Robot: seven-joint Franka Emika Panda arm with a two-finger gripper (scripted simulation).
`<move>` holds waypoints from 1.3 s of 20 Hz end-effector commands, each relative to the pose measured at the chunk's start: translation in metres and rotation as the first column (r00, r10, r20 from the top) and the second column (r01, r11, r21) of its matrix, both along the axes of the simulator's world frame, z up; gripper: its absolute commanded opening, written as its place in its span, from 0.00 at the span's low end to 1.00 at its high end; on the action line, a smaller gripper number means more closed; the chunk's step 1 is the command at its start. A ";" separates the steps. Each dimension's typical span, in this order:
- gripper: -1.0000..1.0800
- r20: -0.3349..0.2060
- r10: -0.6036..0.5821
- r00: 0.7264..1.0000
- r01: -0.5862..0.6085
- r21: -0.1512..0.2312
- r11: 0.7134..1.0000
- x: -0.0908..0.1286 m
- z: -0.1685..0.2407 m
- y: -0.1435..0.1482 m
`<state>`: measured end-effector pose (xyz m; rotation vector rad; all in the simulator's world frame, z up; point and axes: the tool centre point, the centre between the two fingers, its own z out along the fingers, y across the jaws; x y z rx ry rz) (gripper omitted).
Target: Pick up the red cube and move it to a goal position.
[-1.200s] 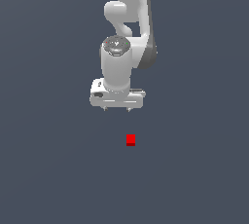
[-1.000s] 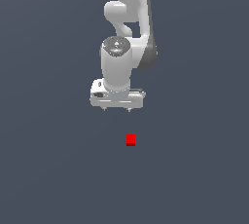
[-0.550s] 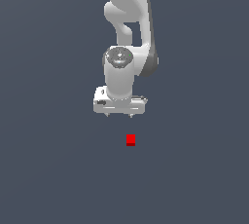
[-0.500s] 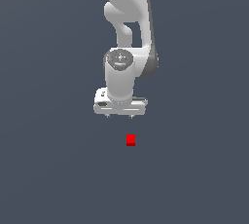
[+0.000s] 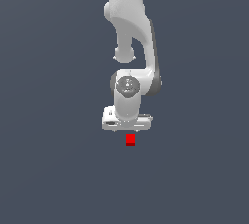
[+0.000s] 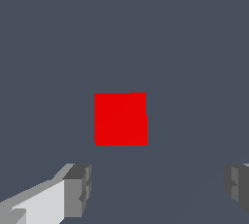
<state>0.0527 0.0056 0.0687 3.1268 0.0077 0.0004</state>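
A: We're on the approach: hand (image 5: 127, 129) spread wide, holding nothing, cube (image 5: 130, 140) on the table just ahead.

B: Next we centre over it (fingers (image 6: 78, 189) straddling), drop, pinch.

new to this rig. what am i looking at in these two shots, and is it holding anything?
It is a simulator render of one white robot arm over a plain grey surface. The exterior view comes from a camera off the arm; the wrist view comes from a camera on the wrist, looking past the gripper. The two grey fingers stand wide apart, so the gripper is open and holds nothing. The only item is a small red cube, lying on the surface just beyond the gripper in the exterior view and not yet between the fingers.
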 end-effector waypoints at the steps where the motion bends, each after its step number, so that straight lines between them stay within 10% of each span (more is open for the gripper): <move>1: 0.96 0.000 0.005 1.000 -0.005 0.005 1.000 0.009 -0.015 0.007; 16: 0.96 0.000 0.018 1.000 -0.018 0.015 1.000 0.031 -0.049 0.023; 17: 0.00 0.000 0.018 1.000 -0.018 0.015 1.000 0.031 -0.049 0.023; 26: 0.00 0.000 0.018 1.000 -0.018 0.015 1.000 0.031 -0.049 0.023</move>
